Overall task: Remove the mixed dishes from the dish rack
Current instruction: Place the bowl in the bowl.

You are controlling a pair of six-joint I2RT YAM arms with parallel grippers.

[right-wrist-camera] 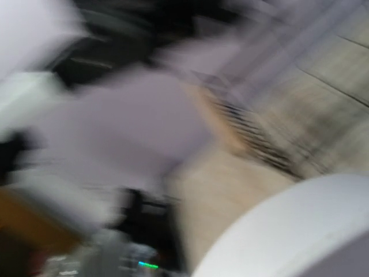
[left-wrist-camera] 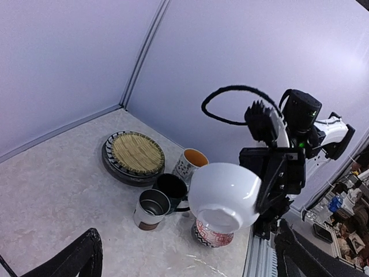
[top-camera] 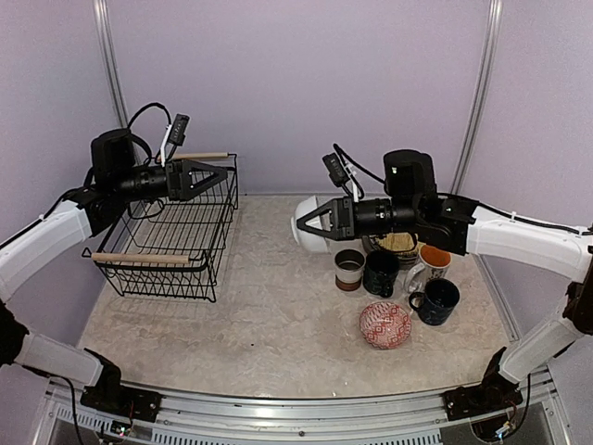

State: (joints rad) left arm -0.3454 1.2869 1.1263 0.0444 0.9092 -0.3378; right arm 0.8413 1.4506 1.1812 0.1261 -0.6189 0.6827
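- Above the middle of the tabletop, slightly towards the right edge, my right gripper [top-camera: 304, 222] is clamped on the rim of the white bowl [left-wrist-camera: 222, 190], which hangs in the air clear of everything.
- Over the dish rack [top-camera: 167, 278], which stands by the left edge towards the far left corner, my left gripper [top-camera: 215, 176] hovers with its jaws spread wide and nothing between them.
- From above I see no dish between the rack's wires, so I judge this bowl to be the last piece and the step in hand to be carrying it to the others.
- The others sit towards the right edge: the woven plate [left-wrist-camera: 137, 153] on the striped plate [left-wrist-camera: 110, 166], the orange-lined mug [left-wrist-camera: 190, 163], a dark mug [left-wrist-camera: 172, 187], the small cup [left-wrist-camera: 151, 209], the dark blue mug [top-camera: 437, 301] and a red-patterned bowl [top-camera: 384, 324].
- The white bowl lies tipped on its side, foot pointing towards the rack and somewhat down, mouth facing back along my right arm. Its axis runs roughly left to right across the tabletop.
- Next I must turn my wrist until the foot faces down, lower onto bare tabletop beside the small cup, and let go only once it rests.
- My right wrist view is too blurred to help.
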